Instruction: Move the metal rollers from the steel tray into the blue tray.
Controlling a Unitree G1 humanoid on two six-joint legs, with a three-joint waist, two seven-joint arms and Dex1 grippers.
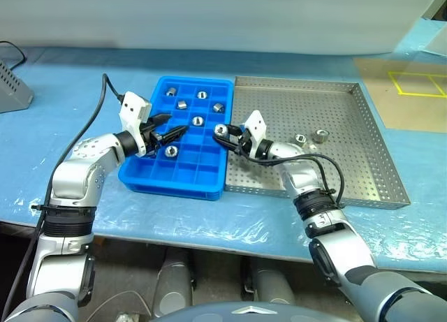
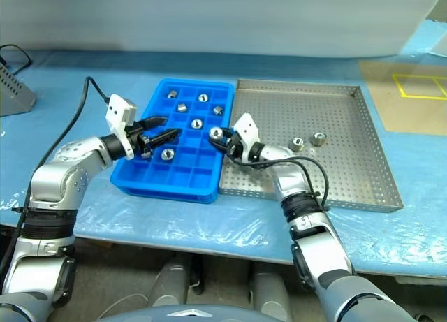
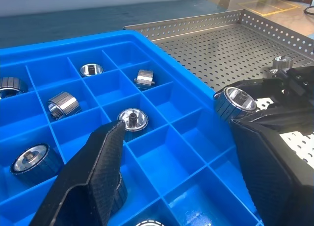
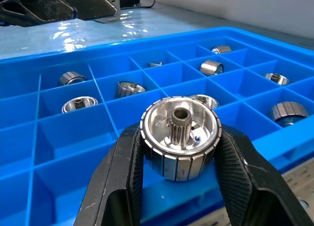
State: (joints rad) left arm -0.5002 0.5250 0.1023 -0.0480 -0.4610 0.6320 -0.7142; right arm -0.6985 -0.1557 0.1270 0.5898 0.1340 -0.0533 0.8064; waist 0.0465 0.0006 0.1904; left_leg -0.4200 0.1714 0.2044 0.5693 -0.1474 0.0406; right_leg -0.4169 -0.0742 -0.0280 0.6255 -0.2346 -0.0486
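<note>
Blue-covered worktop (image 1: 209, 224): nine metal rollers (image 1: 198, 121) in the blue tray (image 1: 143, 177), two on the steel tray (image 1: 363, 161). Right claw (image 4: 179, 142) pinches a tenth roller (image 4: 180, 138), its axis tilted; left claw (image 1: 167, 130) is parted, empty.

Bright, even light; glare streaks on the plastic-covered table (image 4: 98, 27), soft shadows, near black fingers (image 3: 93, 187) blurred

Both arms are shiny silver with black rings. Each wrist has a white box, a black cable and black fingers (image 4: 117, 187).

Rollers (image 1: 198, 121) in blue tray (image 1: 143, 175), steel tray (image 1: 363, 168)
</note>
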